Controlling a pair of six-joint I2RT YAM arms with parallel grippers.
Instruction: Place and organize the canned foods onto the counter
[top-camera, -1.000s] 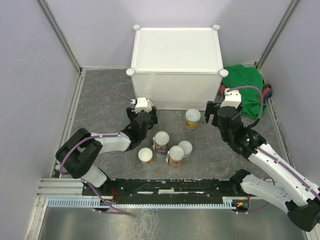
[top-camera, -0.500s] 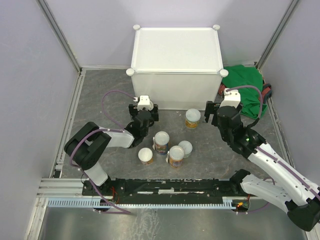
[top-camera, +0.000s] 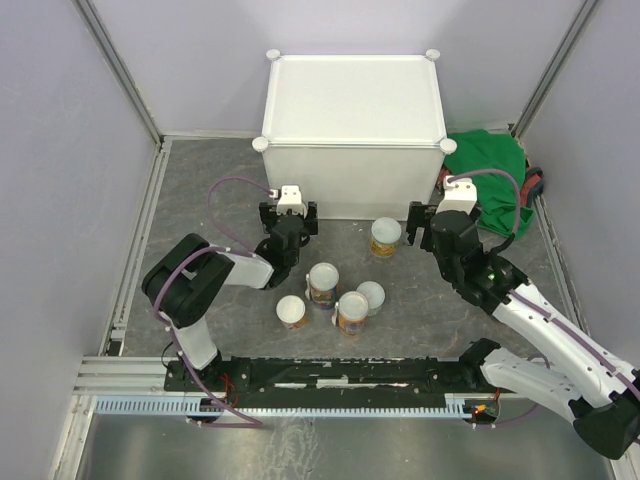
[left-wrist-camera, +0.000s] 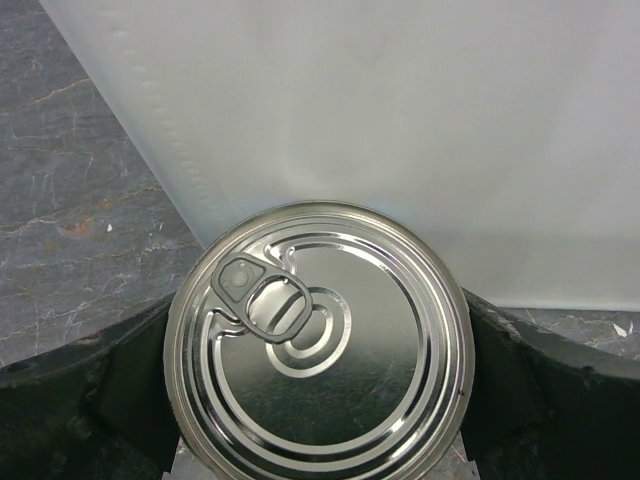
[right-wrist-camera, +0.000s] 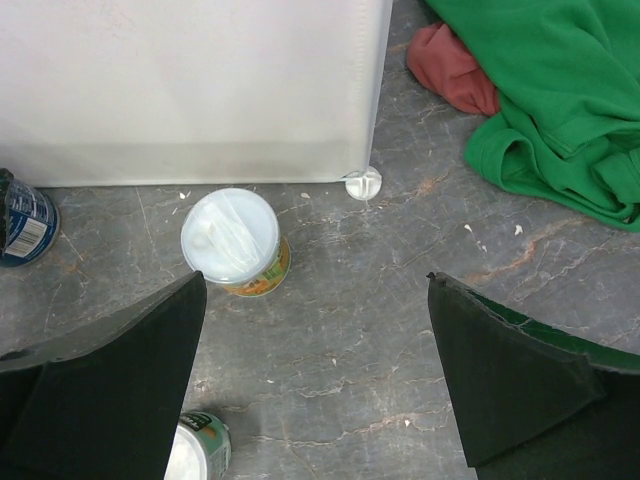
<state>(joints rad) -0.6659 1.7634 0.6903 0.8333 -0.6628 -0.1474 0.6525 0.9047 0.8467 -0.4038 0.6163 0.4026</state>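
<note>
A silver pull-tab can (left-wrist-camera: 330, 340) fills the gap between my left gripper's (left-wrist-camera: 318, 410) wide-set black fingers (left-wrist-camera: 110, 390), right at the foot of the counter (top-camera: 350, 100). Whether the pads touch it I cannot tell. From above, the left gripper (top-camera: 288, 222) hides that can. My right gripper (top-camera: 430, 228) hangs open over bare floor, right of a yellow-labelled can (top-camera: 385, 238) with a pale lid (right-wrist-camera: 232, 240). Several more cans (top-camera: 323, 283) cluster nearer the arm bases. A dark blue can (right-wrist-camera: 22, 225) shows at the right wrist view's left edge.
A green cloth (top-camera: 490, 175) lies heaped right of the counter, with a red cloth (right-wrist-camera: 455, 65) tucked under it. The counter's round foot (right-wrist-camera: 362, 183) stands on the grey floor. Grey walls close in both sides.
My left gripper has slid forward toward the counter's front wall and its elbow has swung right. The right arm has barely shifted. No can in view has moved.
</note>
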